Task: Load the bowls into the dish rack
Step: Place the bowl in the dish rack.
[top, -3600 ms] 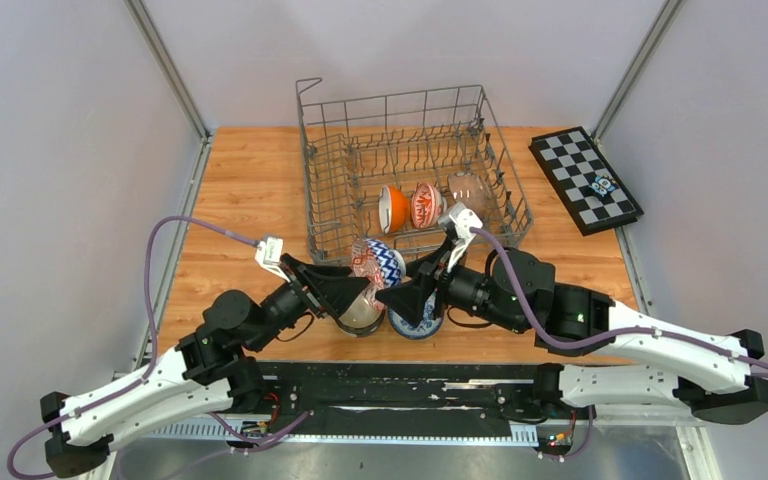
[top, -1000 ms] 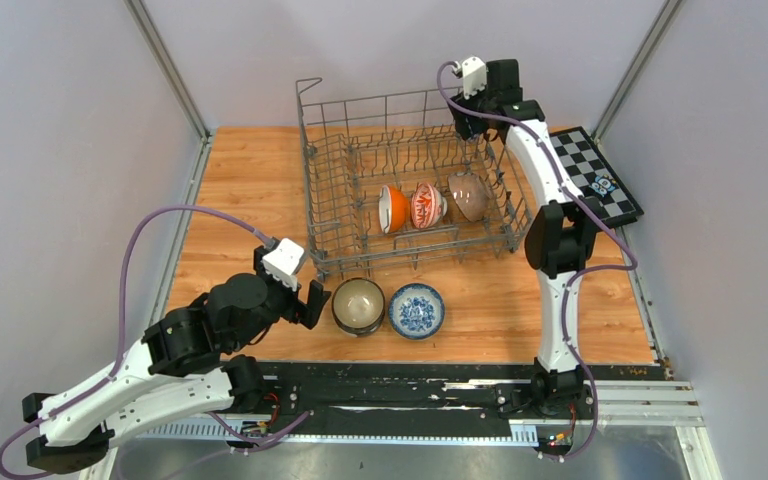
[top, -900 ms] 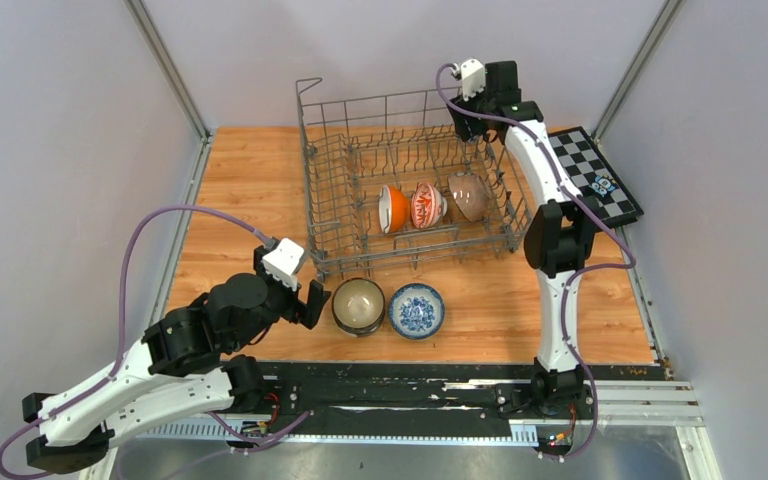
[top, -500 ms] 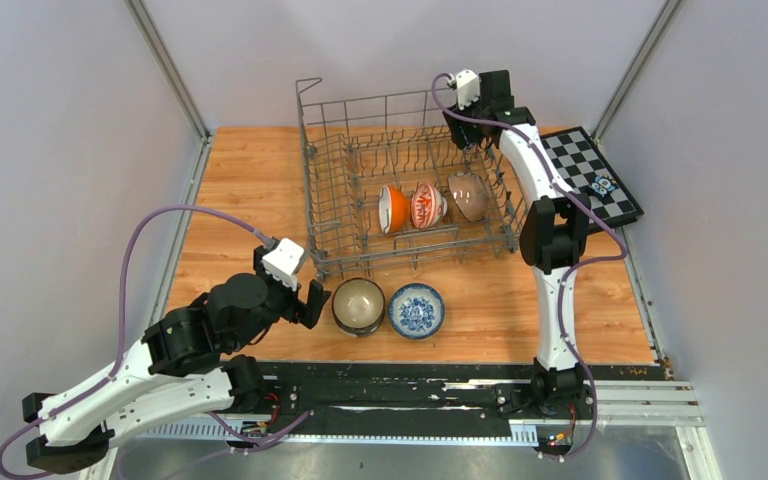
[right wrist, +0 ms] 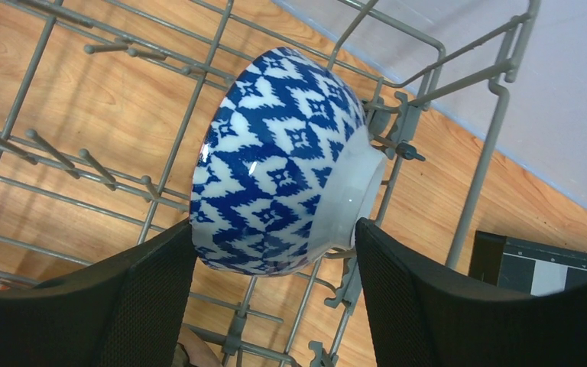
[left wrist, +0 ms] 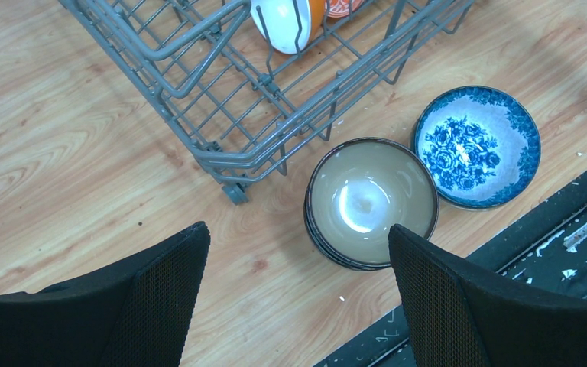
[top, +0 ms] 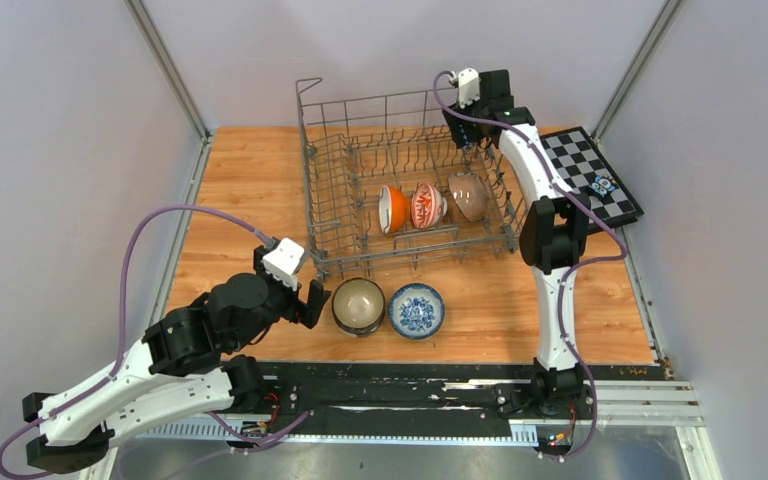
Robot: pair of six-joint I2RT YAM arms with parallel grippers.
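Note:
The grey wire dish rack (top: pixel 326 190) stands at the back of the wooden table. An orange bowl (top: pixel 392 209), a red-white bowl (top: pixel 426 205) and a beige bowl (top: pixel 469 197) stand on edge in it. My right gripper (top: pixel 467 138) hangs over the rack's back right corner. In the right wrist view it (right wrist: pixel 274 226) is opening around a blue-white patterned bowl (right wrist: pixel 279 180), tilted on its side over the tines. A dark-rimmed beige bowl (top: pixel 358 303) and a blue floral bowl (top: pixel 416 309) sit on the table before the rack. My left gripper (left wrist: pixel 296 232) is open, just left of the beige bowl (left wrist: pixel 371 200).
A black-and-white chequered board (top: pixel 578 170) with a small object on it lies at the back right. Slanted metal frame posts and grey walls close in both sides. The rack's front corner (left wrist: pixel 229 153) is close ahead of the left fingers. A black rail runs along the near edge.
The right arm carried the blue-white patterned bowl from the table's front to the rack's back right corner and edged slightly left there. The left arm pulled back earlier and now holds still.

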